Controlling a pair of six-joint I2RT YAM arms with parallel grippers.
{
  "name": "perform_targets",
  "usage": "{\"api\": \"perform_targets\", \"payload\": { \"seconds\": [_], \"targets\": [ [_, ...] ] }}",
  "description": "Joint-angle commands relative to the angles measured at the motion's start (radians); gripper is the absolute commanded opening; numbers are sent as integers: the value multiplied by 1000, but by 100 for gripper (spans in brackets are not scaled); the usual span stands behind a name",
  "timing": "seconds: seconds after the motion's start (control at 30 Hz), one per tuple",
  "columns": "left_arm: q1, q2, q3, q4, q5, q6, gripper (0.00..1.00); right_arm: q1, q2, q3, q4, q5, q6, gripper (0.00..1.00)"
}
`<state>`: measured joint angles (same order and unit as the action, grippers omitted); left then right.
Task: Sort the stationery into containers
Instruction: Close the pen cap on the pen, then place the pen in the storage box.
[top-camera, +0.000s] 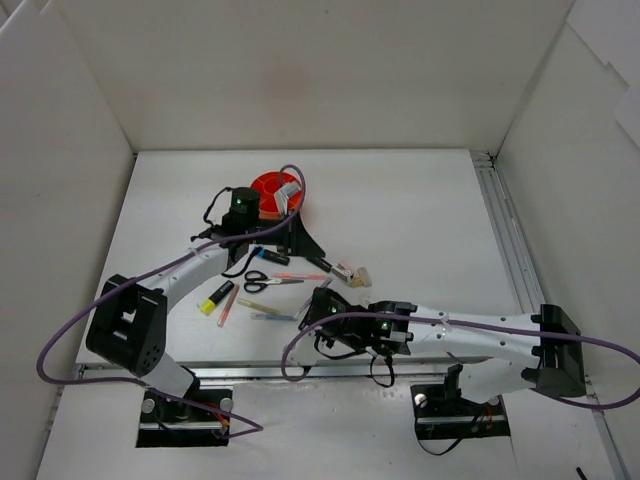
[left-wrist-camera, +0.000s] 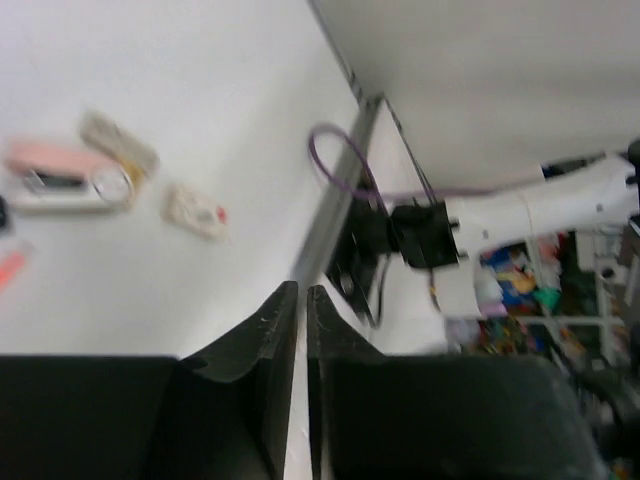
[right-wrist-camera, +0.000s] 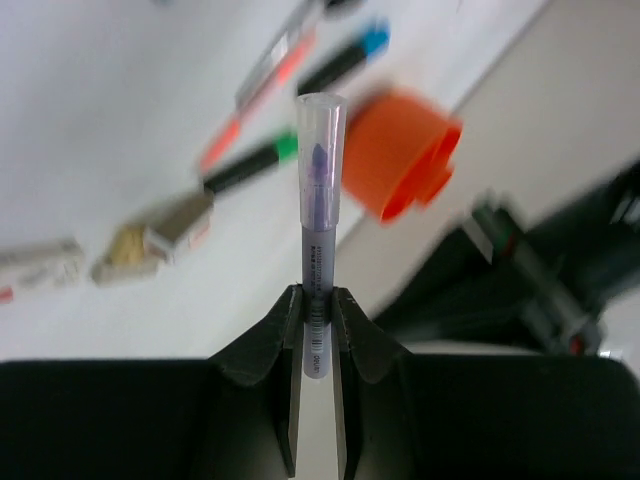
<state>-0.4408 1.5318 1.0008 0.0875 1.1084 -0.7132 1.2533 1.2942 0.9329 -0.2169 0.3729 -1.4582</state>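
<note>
Jaws of right gripper (right-wrist-camera: 317, 300) pinch a thin pen (right-wrist-camera: 319, 200) by one end, cap jutting beyond them; light, stiff, probably slick, may pivot. Left gripper (left-wrist-camera: 302, 295) closed, empty.

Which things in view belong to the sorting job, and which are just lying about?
Job:
orange organiser
clear-capped pen, clamped in the right hand
scissors
yellow highlighter
loose pens
erasers

Lying about:
purple cable
metal rail along the table's right edge
colourful clutter beyond the table
</note>
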Motion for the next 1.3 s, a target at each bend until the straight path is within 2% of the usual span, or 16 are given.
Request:
{"api": "perform_targets", "payload": {
  "seconds": [0.0,0.27,0.43,0.5,0.53,0.57,0.7,0.73,0.83,1.0,1.1,1.27],
  "targets": [
    [33,-13,133,323,-97,-38,0,115,-4,29,37,-243,25,0],
    [33,-5,116,359,-88,-52,0,121,8,47,40,-238,41,0],
    [33,-64,105,256,-136,43,0,74,2,95,45,-304,139,0],
    [33,-105,90,210,-163,73,16,-1,-3,124,42,-412,218,0],
    [33,-122,84,195,-189,99,35,-27,-4,150,40,-445,242,0],
    [33,-159,78,164,-200,110,49,-52,-4,158,40,-518,281,0],
    [74,-260,52,78,-277,161,74,-170,-9,207,33,-661,354,0],
    [83,-280,47,63,-307,165,84,-181,-10,219,31,-689,367,0],
    [129,-360,21,2,-376,185,99,-248,-9,247,25,-791,430,0],
    [255,-538,-73,-83,-517,169,99,-396,30,306,25,-975,565,0],
    [313,-646,-120,-190,-639,155,100,-480,88,371,28,-1071,665,0],
    [344,-818,-209,-322,-806,129,100,-612,210,515,98,-1238,918,0]
  ]
}}
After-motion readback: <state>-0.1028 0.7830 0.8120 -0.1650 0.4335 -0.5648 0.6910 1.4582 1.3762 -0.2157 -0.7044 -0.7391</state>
